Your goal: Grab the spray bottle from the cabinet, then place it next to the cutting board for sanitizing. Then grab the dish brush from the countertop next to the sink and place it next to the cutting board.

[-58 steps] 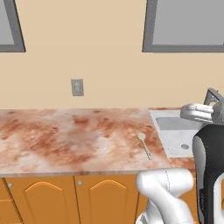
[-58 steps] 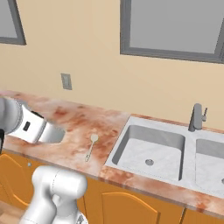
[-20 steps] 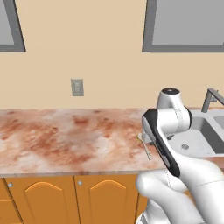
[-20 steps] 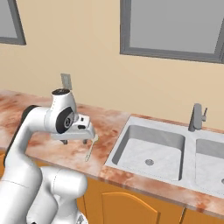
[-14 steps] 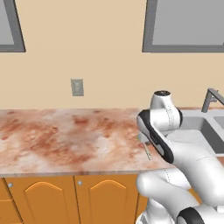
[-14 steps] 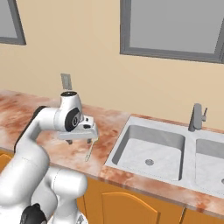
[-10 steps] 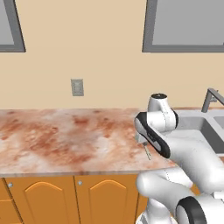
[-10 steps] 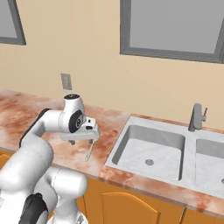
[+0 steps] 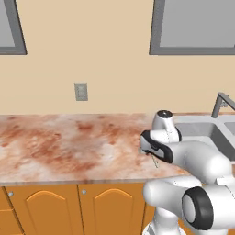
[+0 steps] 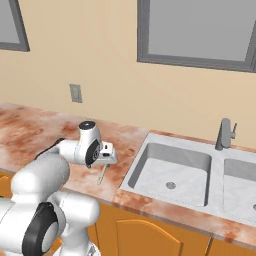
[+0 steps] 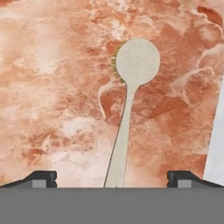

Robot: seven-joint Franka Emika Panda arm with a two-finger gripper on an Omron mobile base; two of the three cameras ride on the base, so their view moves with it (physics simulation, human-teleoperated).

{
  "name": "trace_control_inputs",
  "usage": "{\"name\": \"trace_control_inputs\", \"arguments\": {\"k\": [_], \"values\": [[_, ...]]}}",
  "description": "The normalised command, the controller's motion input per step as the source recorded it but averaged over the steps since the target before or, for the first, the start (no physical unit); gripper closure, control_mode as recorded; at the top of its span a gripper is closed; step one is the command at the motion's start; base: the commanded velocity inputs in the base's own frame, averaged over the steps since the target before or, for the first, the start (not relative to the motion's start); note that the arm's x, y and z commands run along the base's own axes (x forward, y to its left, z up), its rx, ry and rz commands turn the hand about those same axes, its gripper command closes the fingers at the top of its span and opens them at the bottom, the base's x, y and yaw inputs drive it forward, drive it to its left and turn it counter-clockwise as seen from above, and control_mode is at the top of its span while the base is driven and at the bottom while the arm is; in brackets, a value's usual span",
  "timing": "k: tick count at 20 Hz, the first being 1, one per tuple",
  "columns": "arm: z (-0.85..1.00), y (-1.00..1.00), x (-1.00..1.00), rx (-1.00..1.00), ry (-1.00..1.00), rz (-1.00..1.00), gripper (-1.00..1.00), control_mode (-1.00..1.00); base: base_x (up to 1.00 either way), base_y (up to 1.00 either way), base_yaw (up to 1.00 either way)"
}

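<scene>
Marbled countertop (image 11: 52, 87) carries dish brush (image 11: 129, 100) near front edge, beside sink (image 10: 170, 172) | gripper (image 11: 111, 178) above handle, fingers spread wide, grasping nothing

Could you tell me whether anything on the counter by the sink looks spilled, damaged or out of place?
Nothing stands out. The dish brush lies flat and whole on the marbled countertop beside the sink, with no spill around it. The gripper hangs over its handle, fingertips apart on either side.
</scene>
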Motion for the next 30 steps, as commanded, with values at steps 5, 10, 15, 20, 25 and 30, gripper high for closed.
{"name": "trace_control_inputs", "arguments": {"k": [5,10,15,20,25,30], "values": [[-0.37,0.0,0.26,0.0,0.0,0.0,-1.0,-1.0,0.0,0.0,0.0],[-0.29,0.0,0.22,0.0,0.0,-0.01,-1.0,-1.0,0.0,0.0,0.0],[-0.23,0.0,0.21,0.0,0.01,0.0,-1.0,-1.0,0.0,0.0,0.0],[-0.25,-0.04,0.17,0.0,0.0,0.0,-1.0,-1.0,0.0,0.0,0.0],[-0.31,0.0,0.14,0.0,0.0,0.0,1.0,-1.0,0.0,0.0,0.0],[-0.29,-0.01,0.03,0.0,0.0,0.0,1.0,-1.0,0.0,0.0,0.0]]}}
